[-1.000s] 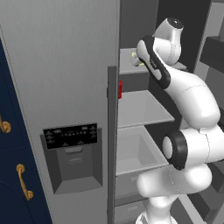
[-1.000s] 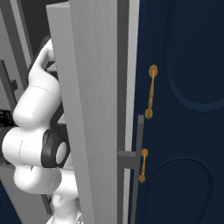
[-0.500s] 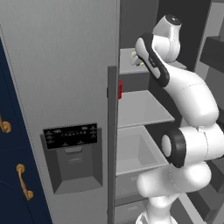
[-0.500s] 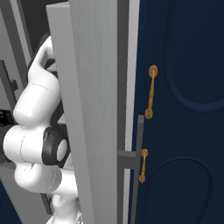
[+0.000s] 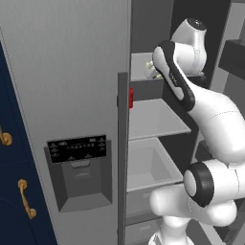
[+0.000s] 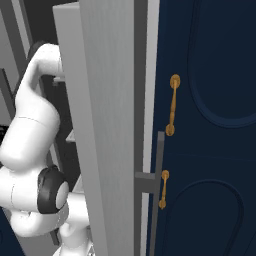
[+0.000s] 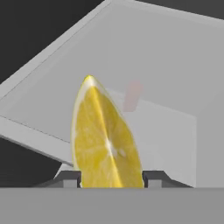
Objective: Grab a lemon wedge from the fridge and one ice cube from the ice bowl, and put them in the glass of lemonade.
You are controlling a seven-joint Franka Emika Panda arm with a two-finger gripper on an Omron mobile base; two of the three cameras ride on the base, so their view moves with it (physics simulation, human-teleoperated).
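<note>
— Jaws first: what have they got?

— Half closed on the small bright yellow crescent-shaped lemon wedge (image 7: 106, 142), one dark fingertip (image 7: 69, 178) touching each side of it.

— Where is that?

— The gripper (image 5: 154, 70) reaches onto a grey upper shelf (image 5: 141, 72) inside the tall light-grey fridge (image 5: 67, 86), door open, beside the navy cabinet with gold handles (image 6: 210, 125).

— Progress?

— Early, I'd judge: wedge gripped, not out of the fridge. Ice cube and both drops into the lemonade remain.
</note>
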